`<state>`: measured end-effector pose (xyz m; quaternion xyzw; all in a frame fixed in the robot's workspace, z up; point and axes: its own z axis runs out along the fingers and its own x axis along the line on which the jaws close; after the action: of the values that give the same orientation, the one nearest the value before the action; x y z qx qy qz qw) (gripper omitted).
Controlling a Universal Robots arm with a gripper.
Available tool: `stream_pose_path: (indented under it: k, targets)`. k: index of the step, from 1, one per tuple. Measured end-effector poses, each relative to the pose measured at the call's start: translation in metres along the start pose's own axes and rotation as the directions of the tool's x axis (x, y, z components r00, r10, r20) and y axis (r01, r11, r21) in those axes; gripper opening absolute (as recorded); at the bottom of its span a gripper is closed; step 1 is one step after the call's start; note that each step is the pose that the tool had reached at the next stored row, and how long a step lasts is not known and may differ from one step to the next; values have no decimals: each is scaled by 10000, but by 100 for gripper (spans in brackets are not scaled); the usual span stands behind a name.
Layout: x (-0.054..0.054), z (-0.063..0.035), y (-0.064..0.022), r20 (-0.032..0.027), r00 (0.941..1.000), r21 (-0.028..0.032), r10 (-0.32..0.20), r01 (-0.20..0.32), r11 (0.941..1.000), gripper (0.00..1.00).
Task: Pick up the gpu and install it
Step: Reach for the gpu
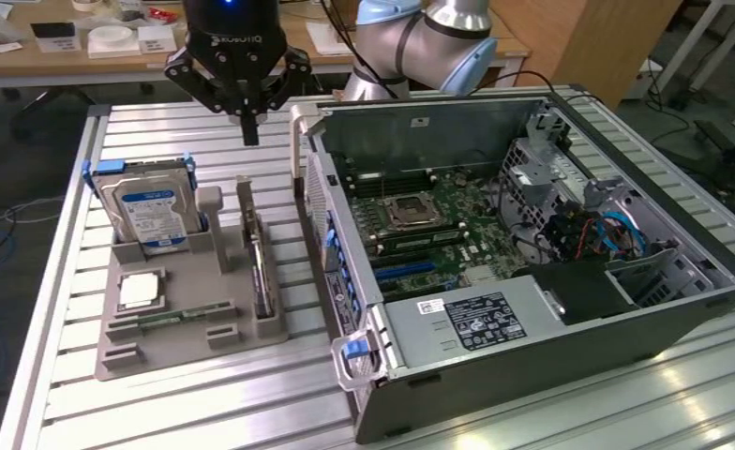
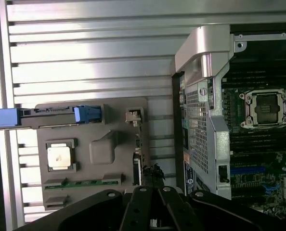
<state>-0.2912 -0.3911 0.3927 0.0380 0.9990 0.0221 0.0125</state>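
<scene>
I saw the gripper [image 1: 250,129] closed and empty, hanging above the gpu [image 1: 258,267], which stood on edge in the grey tray [image 1: 180,352] on the worktop [image 1: 155,412].

The only wording that reads clearly is the brand ROBOTIQ, in pale capitals across the black body of the gripper [image 1: 250,127], and DELL, in white on the motherboard.

The hard drive [image 1: 149,211] bears a blue and white label, but its print is too small to make out. The power supply [image 1: 468,323] in the computer case [image 1: 667,319] has a large black and white label with dense lines of print and small marks, none of them legible. Just beside it, a small white sticker [image 1: 427,306] is also unreadable. The other white printing on the motherboard [image 1: 449,230] cannot be read either.
</scene>
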Motion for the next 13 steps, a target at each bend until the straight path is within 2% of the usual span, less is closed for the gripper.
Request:
stream_pose_path:
  k: [5, 13]
  targets:
    - [15, -4, -70, -1, 10000, 1, 1, -1, 10000, 11]
    - [4, -14, -307, 0, 10000, 0, 0, 0, 10000, 11]
